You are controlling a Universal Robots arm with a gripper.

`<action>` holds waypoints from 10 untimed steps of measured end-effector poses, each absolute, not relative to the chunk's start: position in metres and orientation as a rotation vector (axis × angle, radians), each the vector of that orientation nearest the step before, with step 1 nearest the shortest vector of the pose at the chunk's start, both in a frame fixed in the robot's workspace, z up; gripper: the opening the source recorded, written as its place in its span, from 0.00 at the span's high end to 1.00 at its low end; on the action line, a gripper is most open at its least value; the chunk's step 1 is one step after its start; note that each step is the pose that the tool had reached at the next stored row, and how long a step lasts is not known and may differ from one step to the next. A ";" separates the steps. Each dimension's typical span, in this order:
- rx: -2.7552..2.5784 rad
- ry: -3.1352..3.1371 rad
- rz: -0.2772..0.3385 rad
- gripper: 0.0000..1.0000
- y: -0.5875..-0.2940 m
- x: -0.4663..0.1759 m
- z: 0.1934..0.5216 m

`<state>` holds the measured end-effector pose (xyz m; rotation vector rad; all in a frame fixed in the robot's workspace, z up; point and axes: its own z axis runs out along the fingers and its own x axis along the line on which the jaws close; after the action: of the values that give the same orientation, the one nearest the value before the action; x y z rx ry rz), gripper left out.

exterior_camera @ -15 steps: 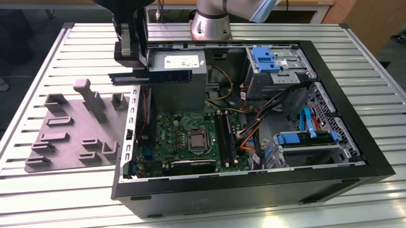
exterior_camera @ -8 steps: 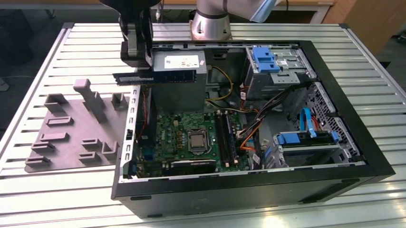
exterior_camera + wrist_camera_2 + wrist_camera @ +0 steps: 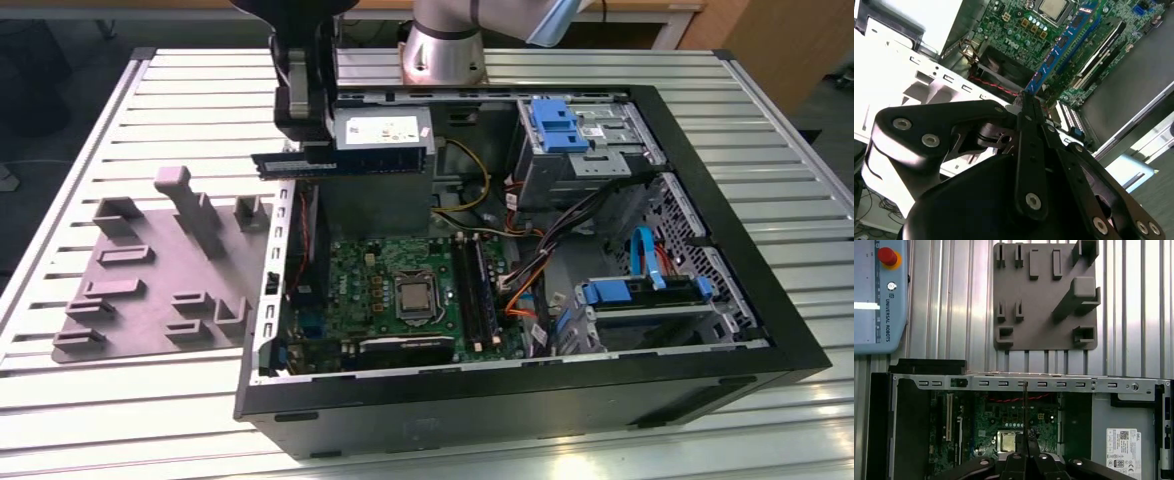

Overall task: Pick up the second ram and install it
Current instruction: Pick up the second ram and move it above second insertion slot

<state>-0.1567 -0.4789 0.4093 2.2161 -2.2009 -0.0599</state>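
Observation:
My gripper point(image 3: 304, 150) is shut on the second ram point(image 3: 291, 165), a thin dark stick held level above the open computer case's wall on the exterior view's left. In the second wrist view the ram point(image 3: 1064, 45) is a blue board with black chips sticking out from the shut fingers point(image 3: 1029, 130), over the green motherboard point(image 3: 1019, 20). Edge-on in the first wrist view, the ram point(image 3: 1025, 410) is a thin dark line rising from the gripper point(image 3: 1026, 452) across the case rim. The long black memory slots point(image 3: 474, 290) lie lower on the board, beside the processor socket point(image 3: 416, 297).
The grey fixture plate point(image 3: 147, 290) with upright posts lies on the slatted table beside the case point(image 3: 534, 400). A power supply point(image 3: 380, 135), blue drive cages point(image 3: 561, 125) and cables crowd the case's far side. A teach pendant point(image 3: 879, 295) rests on the table.

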 end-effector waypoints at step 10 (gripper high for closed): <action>2.216 -2.201 -0.060 0.88 -0.479 -0.143 0.409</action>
<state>-0.1429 -0.4789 0.4093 2.2162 -2.2010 -0.0599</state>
